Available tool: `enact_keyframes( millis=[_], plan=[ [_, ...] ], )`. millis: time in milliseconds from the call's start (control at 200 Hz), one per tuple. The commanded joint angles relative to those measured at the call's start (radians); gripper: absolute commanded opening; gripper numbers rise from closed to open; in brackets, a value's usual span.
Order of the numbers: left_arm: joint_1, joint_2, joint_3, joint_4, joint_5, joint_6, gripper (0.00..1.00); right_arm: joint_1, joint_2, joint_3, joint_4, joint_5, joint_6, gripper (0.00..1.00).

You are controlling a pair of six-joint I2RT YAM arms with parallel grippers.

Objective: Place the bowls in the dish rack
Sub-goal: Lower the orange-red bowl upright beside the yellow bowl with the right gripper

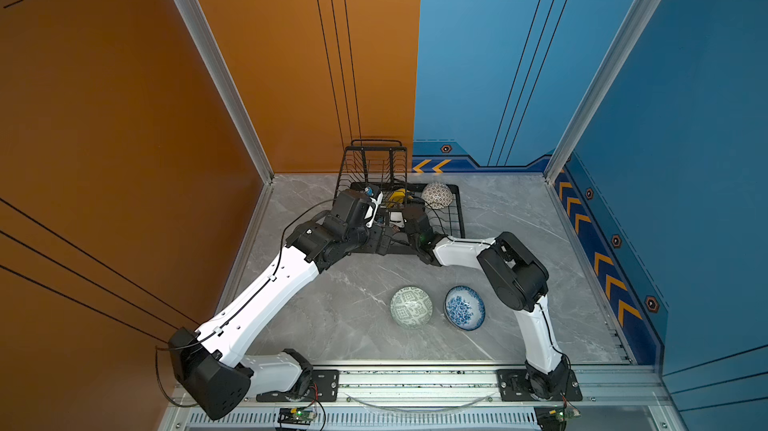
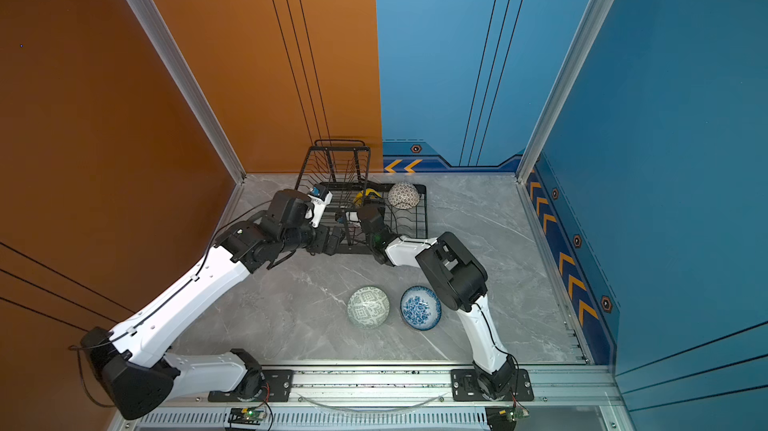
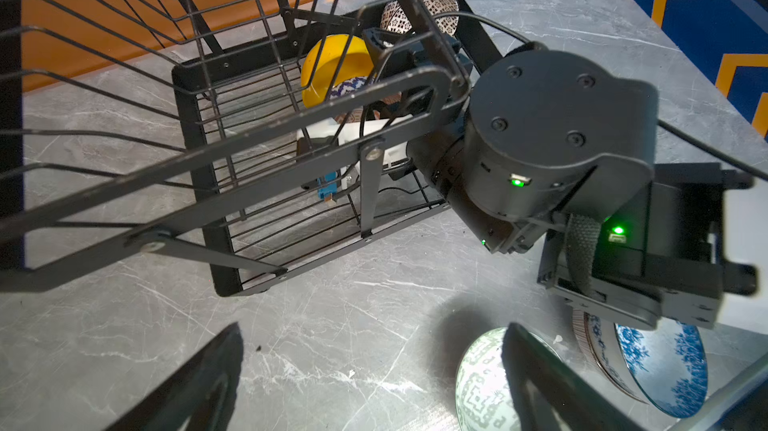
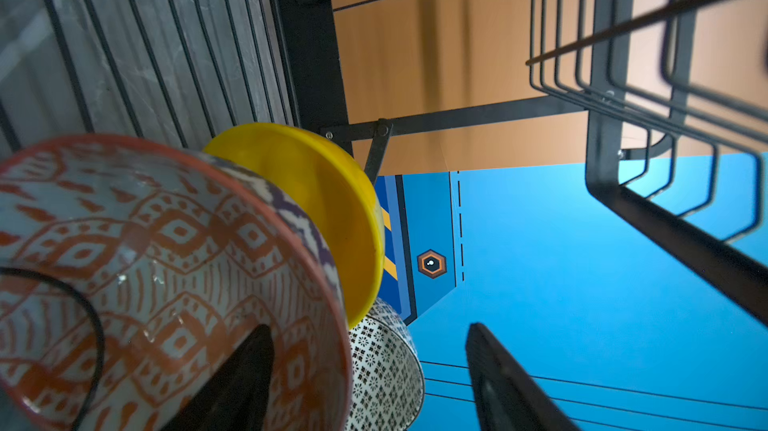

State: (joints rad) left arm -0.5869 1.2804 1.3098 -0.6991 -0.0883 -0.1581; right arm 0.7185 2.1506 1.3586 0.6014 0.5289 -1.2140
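Observation:
The black wire dish rack stands at the back of the table. In its low tray the yellow bowl, the dark-white patterned bowl and the orange-white bowl stand on edge. My right gripper is open inside the tray, one finger within the orange-white bowl, whose rim lies between the jaws. My left gripper is open and empty, hovering over bare table by the rack's front left corner. The pale green bowl and the blue-white floral bowl sit on the table in front.
The rack's raised basket tier stands at its left end, close above my left wrist. Orange and blue walls enclose the table on three sides. The right arm's elbow hangs just beside the floral bowl.

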Motion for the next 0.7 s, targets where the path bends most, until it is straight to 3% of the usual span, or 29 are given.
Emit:
enact_keyframes(
  millis=[0,491,696],
  plan=[
    [0.008,-0.023,-0.014,0.007,0.004,-0.014,0.98,-0.007,-0.056,-0.003,-0.038,-0.001,0.033,0.92],
    [0.006,-0.027,-0.012,0.007,0.004,-0.018,0.98,-0.009,-0.127,-0.062,-0.067,-0.003,0.05,1.0],
    [0.001,-0.03,-0.012,0.006,0.004,-0.02,0.98,-0.01,-0.17,-0.067,-0.189,-0.004,0.118,1.0]
  ],
)
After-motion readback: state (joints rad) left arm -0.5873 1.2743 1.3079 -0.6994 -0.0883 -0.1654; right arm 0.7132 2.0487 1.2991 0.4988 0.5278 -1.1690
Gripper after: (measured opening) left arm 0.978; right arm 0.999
